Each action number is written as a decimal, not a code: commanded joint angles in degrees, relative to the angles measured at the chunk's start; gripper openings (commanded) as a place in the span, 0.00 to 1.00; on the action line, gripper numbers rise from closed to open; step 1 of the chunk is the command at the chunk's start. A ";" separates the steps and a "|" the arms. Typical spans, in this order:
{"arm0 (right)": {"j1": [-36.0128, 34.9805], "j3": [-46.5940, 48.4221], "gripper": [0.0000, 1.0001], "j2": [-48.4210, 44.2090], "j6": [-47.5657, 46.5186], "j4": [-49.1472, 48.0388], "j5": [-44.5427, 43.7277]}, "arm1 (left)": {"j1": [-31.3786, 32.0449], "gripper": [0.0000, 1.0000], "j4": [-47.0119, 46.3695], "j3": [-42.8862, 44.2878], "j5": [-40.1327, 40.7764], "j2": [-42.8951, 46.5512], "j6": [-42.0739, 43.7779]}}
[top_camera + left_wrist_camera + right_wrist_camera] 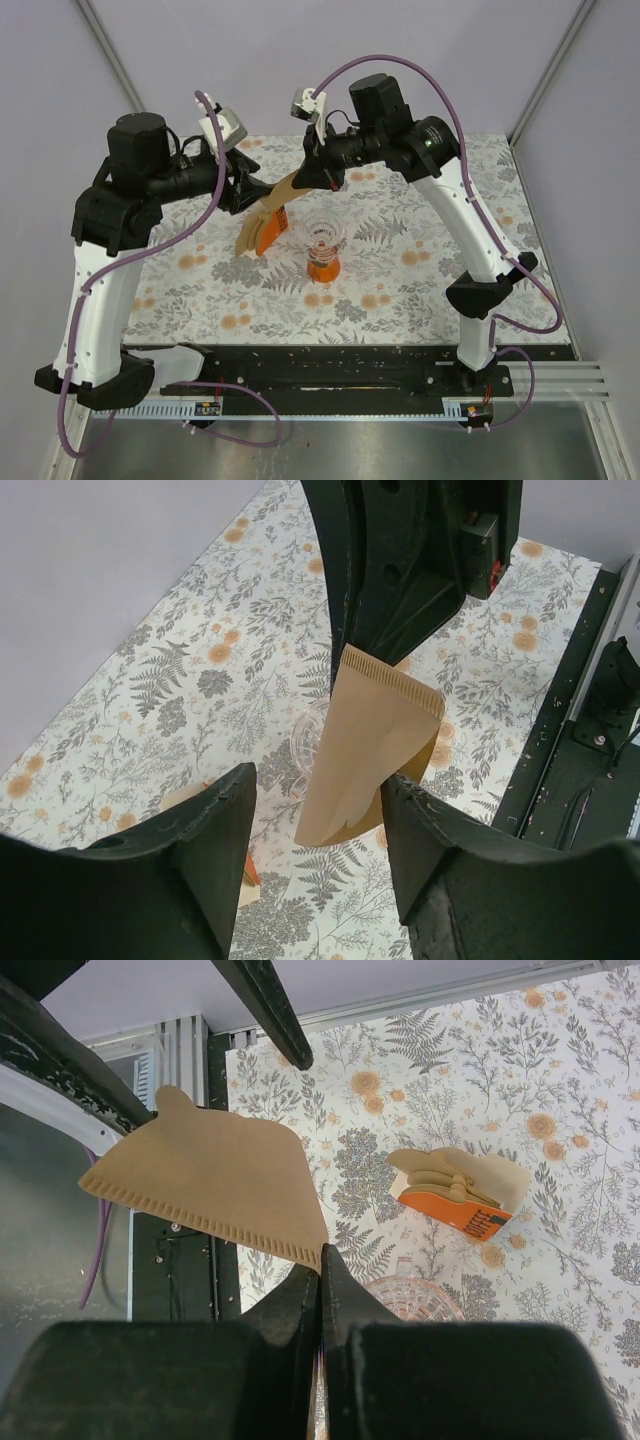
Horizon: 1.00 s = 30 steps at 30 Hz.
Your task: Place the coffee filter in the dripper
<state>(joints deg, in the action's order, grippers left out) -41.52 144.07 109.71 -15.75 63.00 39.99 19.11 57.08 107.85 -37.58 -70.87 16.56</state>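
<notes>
Light-brown paper, one sheet, its two layers parted at the open edge: the coffee filter (287,184), seen from overhead in the air beyond and to the left of the dripper (323,240), which stands upright on the flower-patterned worktop (420,280). The sheet is not yet over the dripper's mouth. The right hand (308,172) is at the sheet's end nearer the dripper and the left hand (252,190) at the farther end. A bundle of filters in an orange holder (258,232) lies just left of the dripper. In the left wrist view the left fingers stand apart, with the tip of the one on the right touching the sheet at its open edge. The dripper's clear rim shows behind the sheet's left edge. In the right wrist view the right fingers are clamped together on one corner of the crimped seam, and the rest of the fan juts out. The dripper's rim lies just past the fingertips. Handling, as a judgement: pinched at one corner, the sheet probably needs spreading into a cone before it will seat, and the free left hand looks best placed to part its open edge further. Lower it point first, centred over the dripper, and let go late. The dripper looks light and may tip if nudged.
</notes>
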 commanded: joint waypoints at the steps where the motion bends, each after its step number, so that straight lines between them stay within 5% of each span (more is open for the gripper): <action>1: -0.06 1.65 0.00 -0.73 0.89 -0.16 0.44 | -1.10 0.57 -1.80 1.31 -3.02 1.35 0.14; 20: -0.05 1.30 0.00 -2.04 2.12 -0.95 4.05 | -2.24 0.53 -6.46 -1.77 -1.52 1.53 -2.40; 25: 0.03 1.13 0.00 -1.96 2.21 -0.87 4.83 | -2.24 0.35 -6.11 -2.91 -6.44 1.44 -3.46; 30: -0.06 0.60 0.00 -1.96 1.69 -0.95 5.01 | -2.33 0.00 -4.26 -2.47 -8.56 1.70 -3.64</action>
<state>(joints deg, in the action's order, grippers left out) -41.52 144.07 109.71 -14.50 62.92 43.20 17.08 53.67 104.03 -42.68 -70.11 13.32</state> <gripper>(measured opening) 0.018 0.110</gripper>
